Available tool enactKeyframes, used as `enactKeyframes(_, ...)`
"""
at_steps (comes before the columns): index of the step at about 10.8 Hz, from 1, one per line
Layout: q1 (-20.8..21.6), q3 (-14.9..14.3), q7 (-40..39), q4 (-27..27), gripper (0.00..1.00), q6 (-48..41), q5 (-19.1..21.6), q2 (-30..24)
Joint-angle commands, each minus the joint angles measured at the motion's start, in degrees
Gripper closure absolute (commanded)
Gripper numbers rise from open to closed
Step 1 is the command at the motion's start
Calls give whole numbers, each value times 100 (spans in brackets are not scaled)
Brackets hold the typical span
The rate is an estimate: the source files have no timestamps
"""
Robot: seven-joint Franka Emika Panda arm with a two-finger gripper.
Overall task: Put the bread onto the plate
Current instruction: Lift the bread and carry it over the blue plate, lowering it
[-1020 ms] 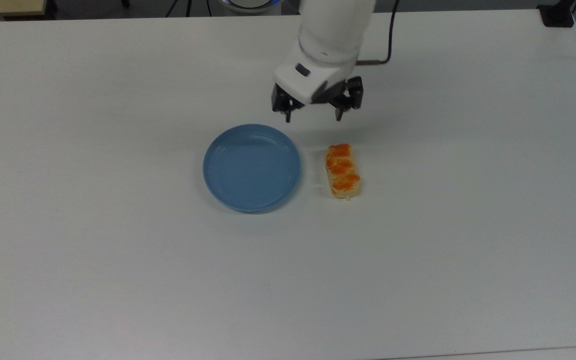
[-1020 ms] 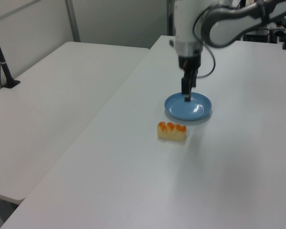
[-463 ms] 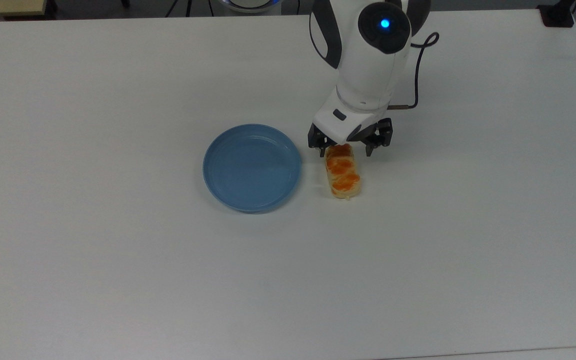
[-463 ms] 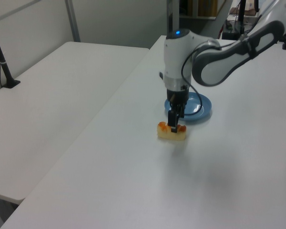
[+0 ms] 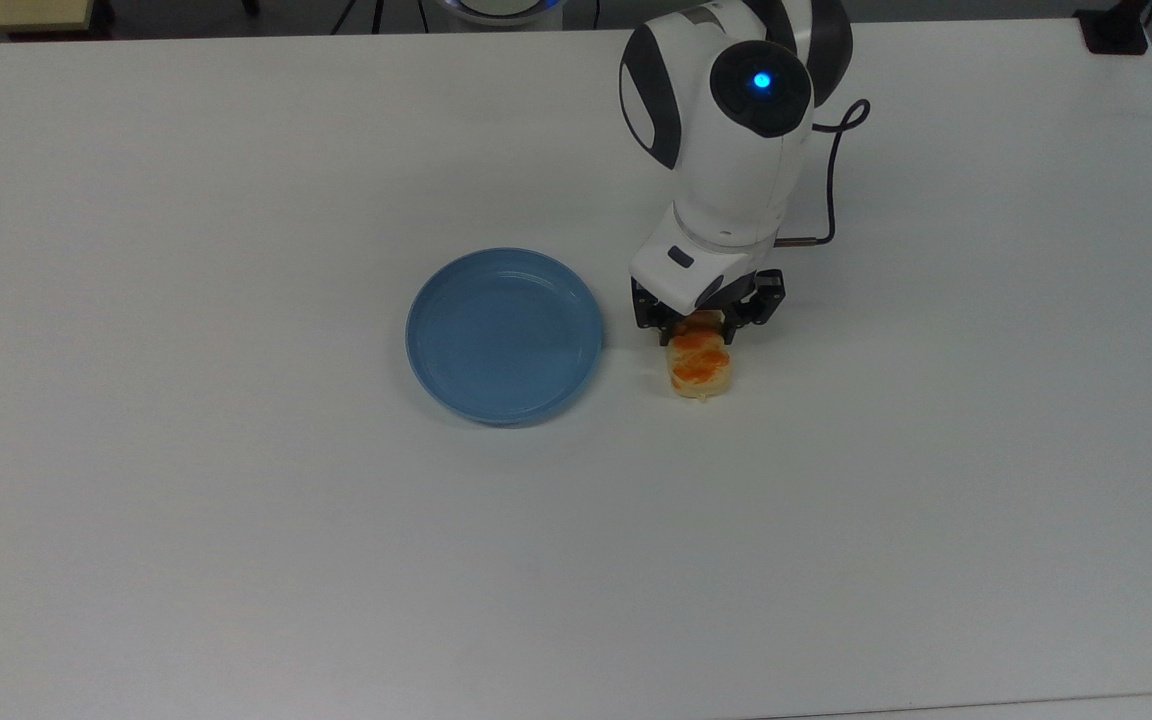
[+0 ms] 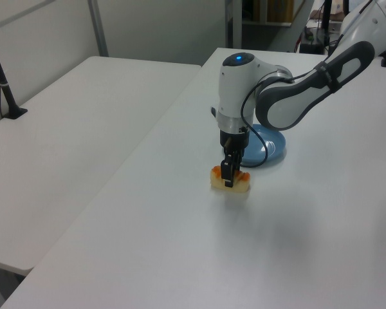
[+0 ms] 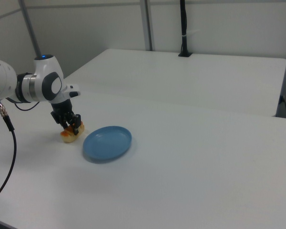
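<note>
The bread (image 5: 702, 372), a pale roll with orange patches, lies on the white table just right of the light-blue plate (image 5: 504, 335) in the top view. My gripper (image 5: 698, 330) points straight down over the roll's far end, its fingers pressed against the two long sides. The bread still rests on the table. In the left view the gripper (image 6: 227, 180) stands in front of the bread (image 6: 242, 184), with the plate (image 6: 268, 147) behind. In the right view the gripper (image 7: 70, 126) sits on the bread (image 7: 66, 138), left of the plate (image 7: 107, 142).
The white table (image 5: 236, 500) spreads wide on all sides of the plate. A black cable (image 5: 833, 180) loops off the arm's wrist. A second white table (image 6: 71, 129) stands alongside, with a black post (image 6: 3, 84) clamped at its edge.
My gripper came down from above the plate's far side to the bread, then its fingers closed in on the roll. The roll shifted slightly to the top view's right.
</note>
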Motion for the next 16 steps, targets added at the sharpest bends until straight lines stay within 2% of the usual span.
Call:
enactKeyframes(1, 90, -55, 36, 34, 74, 57, -5, -40)
enactKeyframes(6, -110, -64, -306, 87, 74, -724, -14, -558)
enactKeyframes(8, -339, -116, -552, 78, 74, -944, -14, -690)
enactKeyframes(13, -1271, -134, -1308, -62, 69, -1059, -23, -700)
enactKeyframes(14, -1315, -143, -1335, -71, 61, -1051, -40, -673)
enactKeyframes(16, -1342, -143, -1309, -106, 32, -1015, -119, -498)
